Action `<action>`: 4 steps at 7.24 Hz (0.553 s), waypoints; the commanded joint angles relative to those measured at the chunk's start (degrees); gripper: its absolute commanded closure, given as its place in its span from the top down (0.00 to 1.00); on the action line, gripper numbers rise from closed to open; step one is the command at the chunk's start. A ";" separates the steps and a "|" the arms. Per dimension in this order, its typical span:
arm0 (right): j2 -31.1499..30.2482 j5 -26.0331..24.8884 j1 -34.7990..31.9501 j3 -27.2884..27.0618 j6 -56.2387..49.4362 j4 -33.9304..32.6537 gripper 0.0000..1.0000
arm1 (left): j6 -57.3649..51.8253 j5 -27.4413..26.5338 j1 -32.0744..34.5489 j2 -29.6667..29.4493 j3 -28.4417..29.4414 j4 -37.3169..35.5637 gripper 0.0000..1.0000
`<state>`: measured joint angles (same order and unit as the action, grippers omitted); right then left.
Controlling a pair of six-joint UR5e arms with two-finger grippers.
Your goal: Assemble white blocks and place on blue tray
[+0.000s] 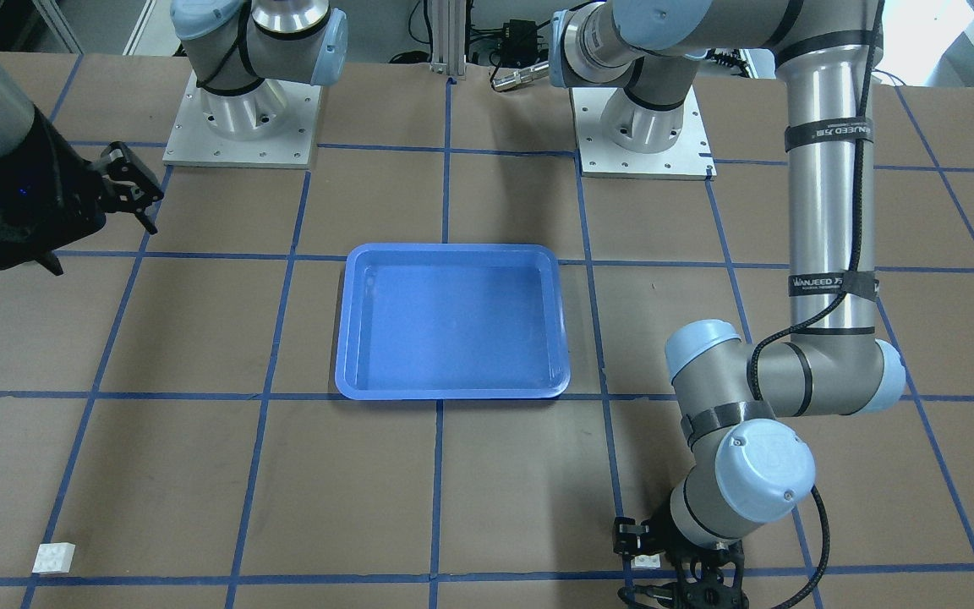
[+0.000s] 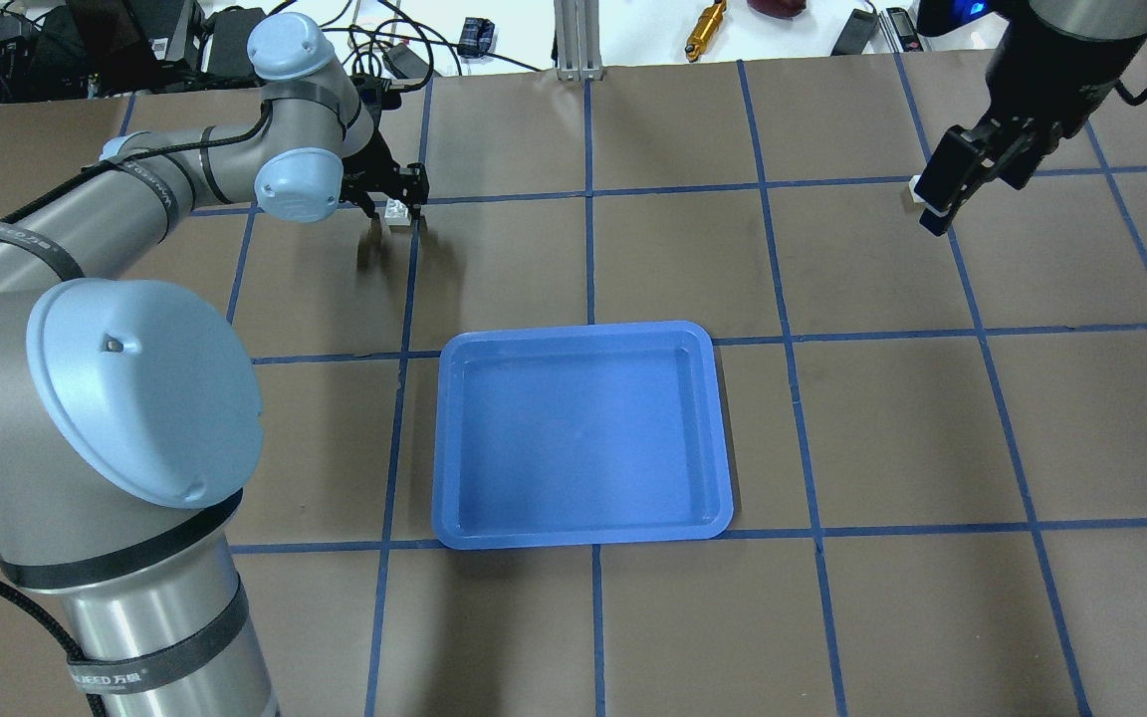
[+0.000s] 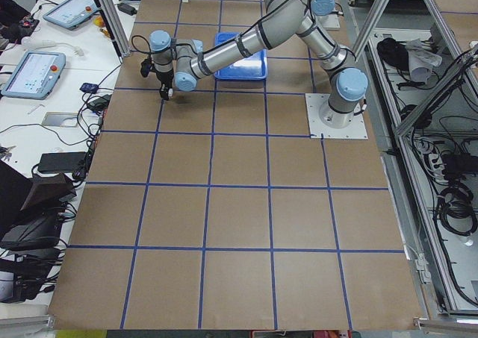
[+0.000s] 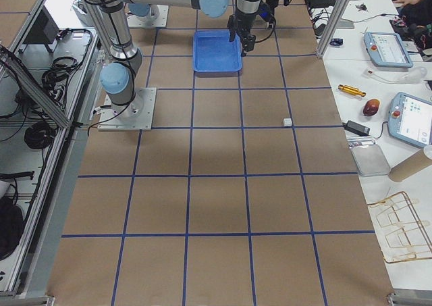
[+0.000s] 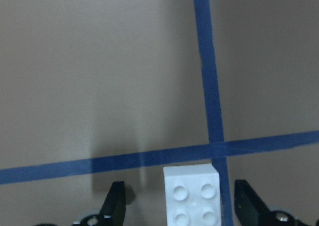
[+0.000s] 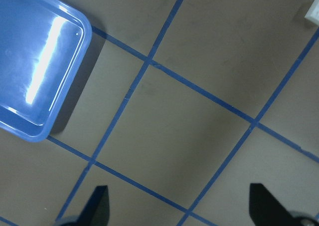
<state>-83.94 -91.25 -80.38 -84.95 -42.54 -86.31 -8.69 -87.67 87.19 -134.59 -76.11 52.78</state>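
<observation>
Left wrist-mounted view: a white block [image 5: 192, 196] is seen studs-up on the table [image 5: 99, 76] between the fingers [image 5: 115, 203] of the left gripper [image 5: 179, 201], which is spread wide and holds nothing, the block being touched by neither finger and set nearer one.

The blue tray [image 1: 453, 326] lies flat at the centre of the front-facing view. It is a shallow, glossy rectangle with rounded corners and a raised rim, its long sides running across the frame. One white block [image 1: 56, 557] lies in the lower left corner of that view, studs up, well apart from the tray. The other white block [image 5: 192, 195] shows at the bottom centre of the left wrist view, four round studs up, just beside a crossing of blue tape lines [image 5: 212, 111]. In the overhead view it is in the upper left, also well apart from the tray.
</observation>
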 commanded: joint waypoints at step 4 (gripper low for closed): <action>4.83 -0.16 2.59 -0.13 -22.89 -5.35 1.00 | 0.34 -0.22 1.04 4.31 -0.52 0.91 0.00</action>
<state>-80.10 -91.41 -78.32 -85.06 -59.01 -90.74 -8.51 -87.62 87.52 -132.60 -76.27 53.01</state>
